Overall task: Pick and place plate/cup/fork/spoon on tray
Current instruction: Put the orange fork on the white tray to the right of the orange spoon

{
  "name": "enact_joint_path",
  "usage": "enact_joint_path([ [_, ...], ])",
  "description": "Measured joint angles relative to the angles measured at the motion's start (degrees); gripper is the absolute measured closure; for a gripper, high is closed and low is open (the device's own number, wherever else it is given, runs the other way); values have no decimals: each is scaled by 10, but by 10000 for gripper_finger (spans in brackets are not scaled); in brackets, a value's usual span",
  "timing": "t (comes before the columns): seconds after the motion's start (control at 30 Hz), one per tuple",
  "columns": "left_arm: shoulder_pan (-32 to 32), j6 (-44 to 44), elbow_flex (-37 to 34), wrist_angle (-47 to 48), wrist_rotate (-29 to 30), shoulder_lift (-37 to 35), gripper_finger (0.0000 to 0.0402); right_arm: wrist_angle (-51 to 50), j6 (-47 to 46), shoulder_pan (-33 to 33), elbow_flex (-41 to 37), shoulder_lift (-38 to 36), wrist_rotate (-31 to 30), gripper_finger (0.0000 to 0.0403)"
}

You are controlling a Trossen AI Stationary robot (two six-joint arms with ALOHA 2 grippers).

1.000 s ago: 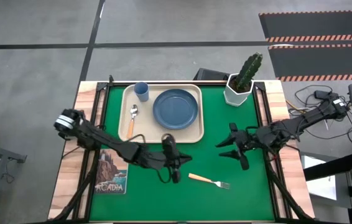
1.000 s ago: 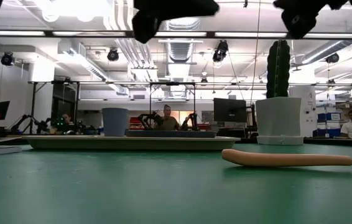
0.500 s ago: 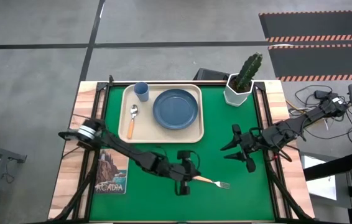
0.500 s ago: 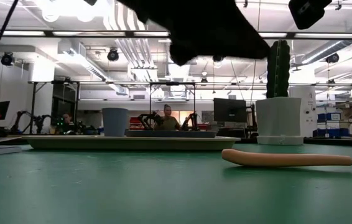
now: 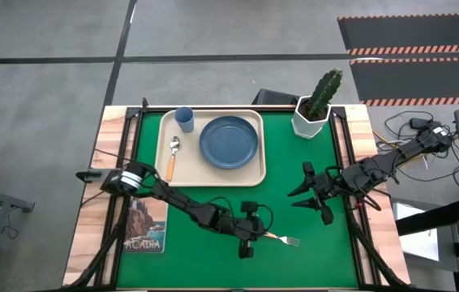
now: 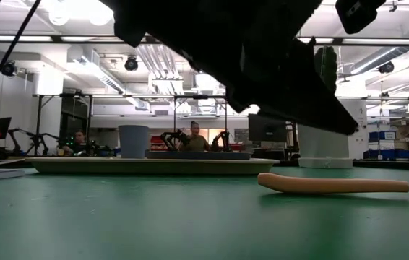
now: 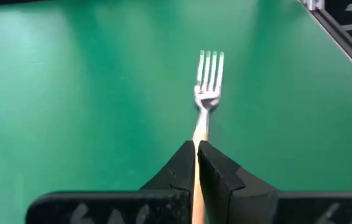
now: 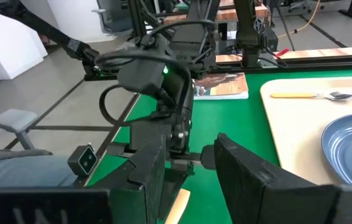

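Observation:
The fork (image 5: 280, 238) lies flat on the green mat near the table's near edge; it also shows in the left wrist view (image 7: 208, 81) and the low view (image 6: 327, 184). My left gripper (image 5: 252, 235) hovers just above its orange-tan handle, fingers (image 7: 182, 165) shut to a thin slit, clear of it. My right gripper (image 5: 315, 195) is open and empty above the mat's right part. The plate (image 5: 229, 142), the cup (image 5: 184, 119) and the spoon (image 5: 172, 156) rest on the cream tray (image 5: 250, 174) at the far side.
A white pot with a cactus (image 5: 315, 109) stands at the far right corner. A printed card (image 5: 147, 223) lies at the mat's left edge. Bare green mat lies between the tray and the fork.
My left gripper has swept toward the table's right and near edges, from in front of the tray to over the fork's handle, and has come lower. The fork has stayed where it was.

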State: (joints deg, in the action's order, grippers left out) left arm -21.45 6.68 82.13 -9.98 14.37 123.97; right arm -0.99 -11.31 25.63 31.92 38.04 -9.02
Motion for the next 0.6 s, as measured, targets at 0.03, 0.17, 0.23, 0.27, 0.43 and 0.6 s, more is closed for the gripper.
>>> enact_joint_path([
  [0.03,0,0,0,-7,-7,4,394,0,0,0,0,0,0,277],
  [0.17,1,0,0,-17,-15,16,357,0,-1,0,0,0,0,276],
  [0.23,1,0,0,-18,-15,24,329,0,-1,0,0,0,0,276],
  [0.27,1,1,0,-18,-14,28,314,0,-1,0,0,0,0,276],
  [0.43,1,4,-1,-27,-14,42,255,0,-2,0,0,0,0,278],
  [0.6,4,4,-1,-30,-14,50,239,0,-2,0,0,0,0,280],
])
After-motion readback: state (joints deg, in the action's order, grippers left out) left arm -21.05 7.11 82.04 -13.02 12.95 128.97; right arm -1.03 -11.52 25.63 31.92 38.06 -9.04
